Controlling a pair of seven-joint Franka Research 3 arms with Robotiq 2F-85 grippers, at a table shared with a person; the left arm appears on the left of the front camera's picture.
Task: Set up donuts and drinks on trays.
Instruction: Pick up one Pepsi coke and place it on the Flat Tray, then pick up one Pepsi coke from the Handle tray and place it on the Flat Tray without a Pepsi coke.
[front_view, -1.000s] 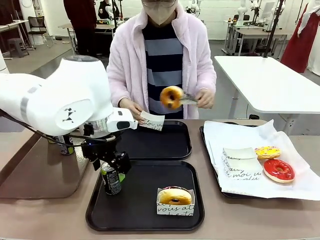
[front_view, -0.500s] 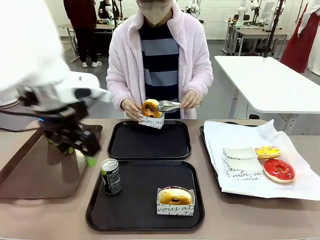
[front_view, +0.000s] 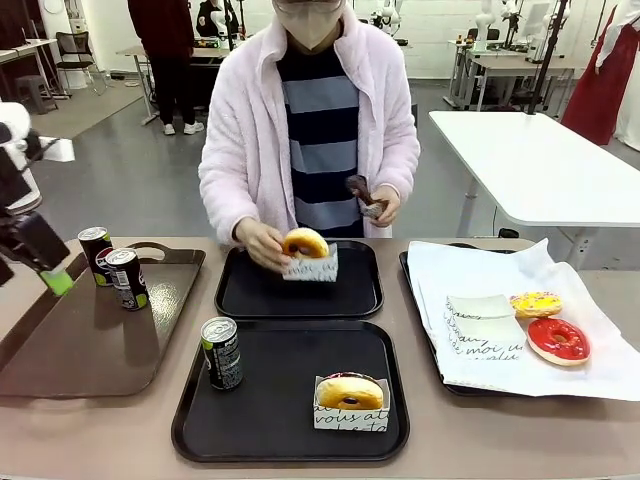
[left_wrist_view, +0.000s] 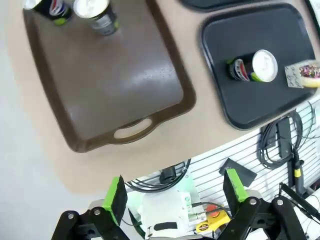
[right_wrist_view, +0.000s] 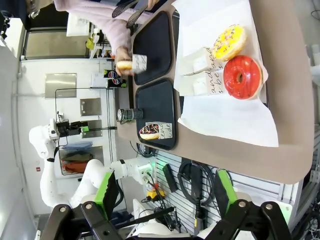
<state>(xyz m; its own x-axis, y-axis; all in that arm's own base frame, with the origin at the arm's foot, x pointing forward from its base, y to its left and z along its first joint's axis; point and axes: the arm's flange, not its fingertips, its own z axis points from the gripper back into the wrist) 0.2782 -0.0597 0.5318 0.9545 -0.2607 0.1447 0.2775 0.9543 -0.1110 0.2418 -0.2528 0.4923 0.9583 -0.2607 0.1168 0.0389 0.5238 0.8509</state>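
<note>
A black soda can (front_view: 221, 352) stands alone at the left of the near black tray (front_view: 290, 440), with a golden donut (front_view: 350, 392) in a white paper holder at its front right. Over the far black tray (front_view: 350, 300) a person's hand holds another golden donut (front_view: 306, 243) in a holder. My left gripper (front_view: 40, 262) hangs open at the far left, well away from the can. From above, my left gripper (left_wrist_view: 175, 195) looks down on the table edge, jaws wide with nothing between them. My right gripper (right_wrist_view: 166, 192) is open and holds nothing.
A brown tray with handles (front_view: 90, 360) at the left carries two more cans (front_view: 112, 268). At the right, a paper-lined tray (front_view: 600, 370) holds a yellow sprinkled donut (front_view: 535, 304), a red donut (front_view: 558, 340) and spare paper holders (front_view: 480, 325). The person's other hand holds tongs (front_view: 362, 196).
My left arm has pulled back to the far left, leaving the can standing on the near tray. The person has put the tong-held donut into a holder and holds it over the far tray.
</note>
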